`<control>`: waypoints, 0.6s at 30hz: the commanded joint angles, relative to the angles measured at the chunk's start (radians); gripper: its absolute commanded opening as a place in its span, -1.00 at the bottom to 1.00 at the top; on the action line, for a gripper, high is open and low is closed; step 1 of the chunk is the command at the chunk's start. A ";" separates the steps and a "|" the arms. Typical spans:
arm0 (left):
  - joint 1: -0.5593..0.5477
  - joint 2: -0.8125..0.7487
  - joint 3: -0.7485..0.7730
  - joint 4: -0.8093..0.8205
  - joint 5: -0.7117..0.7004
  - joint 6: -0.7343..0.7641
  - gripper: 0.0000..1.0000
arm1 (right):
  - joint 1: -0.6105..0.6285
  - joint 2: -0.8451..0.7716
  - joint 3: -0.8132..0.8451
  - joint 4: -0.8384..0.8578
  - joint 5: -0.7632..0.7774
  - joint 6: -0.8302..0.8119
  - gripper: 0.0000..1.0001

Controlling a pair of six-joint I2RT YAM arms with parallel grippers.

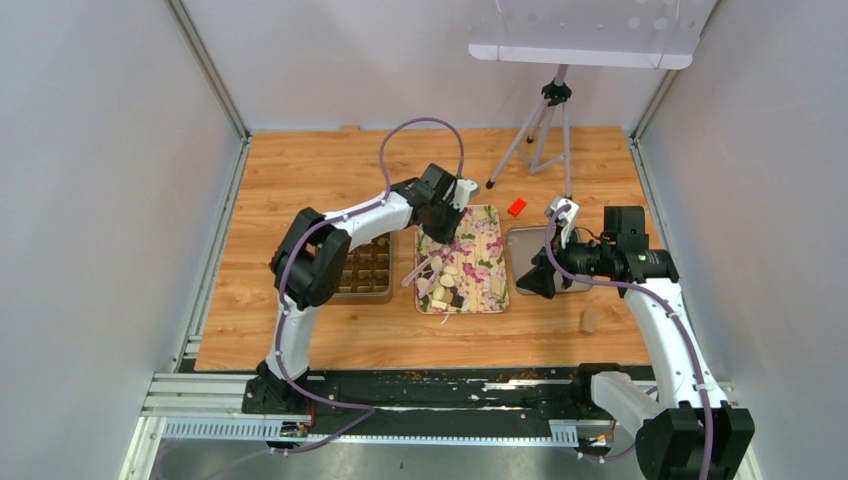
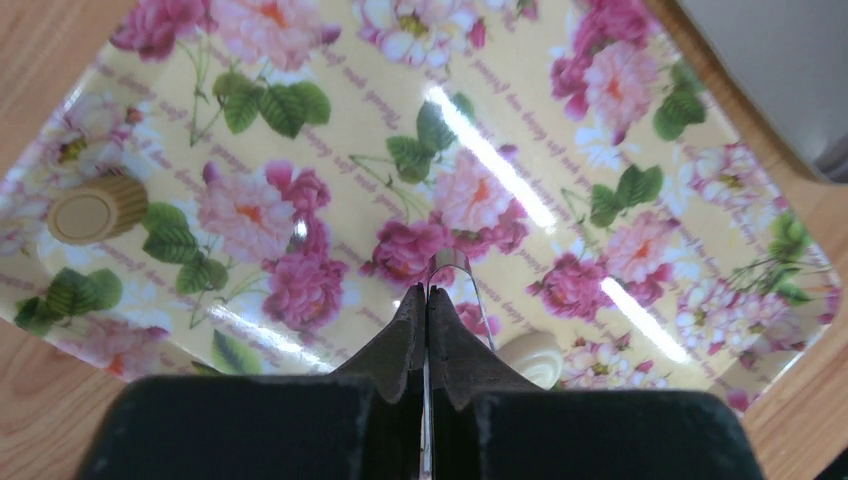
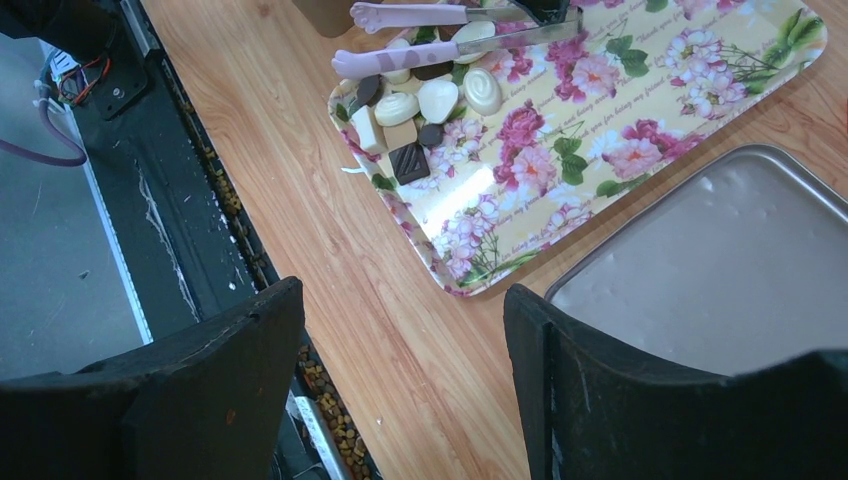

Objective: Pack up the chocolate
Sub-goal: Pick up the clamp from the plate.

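1. Grid tray [image 1: 365, 270]: brown, rectangular, divided into small square cells. It is set at the left of the wood-grain desk [image 1: 300, 170] and is partly hidden by the left arm. Its contents cannot be told.
2. Left fingers [image 2: 428, 300]: black and coarse-textured, pressed together on the thin bright metal bend of the tongs [image 3: 400, 58]. They are held over the floral tray [image 3: 640, 130].
3. Tongs: steel strips ending in pink, paw-shaped tips. The tips are spread apart and reach over the chocolate [image 3: 437, 98]; contact cannot be told.
4. Floral tray: glossy, rectangular with rounded corners. The cream-yellow ground is printed with pink roses, green leaves and script.
5. Chocolate: small pieces heaped at the floral tray's near-left corner. Cream-white swirled domes, tan blocks, dark brown rounds and one dark ridged square are seen.
6. Red block [image 1: 516, 207]: small and bright, on bare desk just beyond the trays.
7. Metal tray [image 3: 720, 260]: dull grey and smooth, with a raised rim. It is placed just right of the floral tray.
8. Right fingers [image 3: 265, 330]: black, broad and flat, spread wide with nothing between them. They are held above the desk by the near ends of both trays.
9. Block [image 1: 589, 320]: tan, small and rectangular, beside the right arm.
10. Tripod [image 1: 540, 130]: slim grey legs at the far edge.
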 commanded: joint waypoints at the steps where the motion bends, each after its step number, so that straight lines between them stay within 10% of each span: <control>1: 0.030 -0.094 0.081 0.003 0.089 -0.053 -0.99 | -0.004 0.004 0.001 0.039 -0.034 0.006 0.45; 7: 0.091 -0.236 0.041 0.083 0.217 -0.152 -1.00 | -0.004 0.023 0.030 0.129 -0.022 0.087 0.37; 14: 0.145 -0.495 -0.253 0.705 0.283 -0.458 -1.00 | 0.004 0.128 0.110 0.614 -0.041 0.642 0.38; 18: 0.144 -0.506 -0.196 0.787 0.284 -0.555 -1.00 | 0.062 0.228 0.199 0.713 -0.112 0.776 0.49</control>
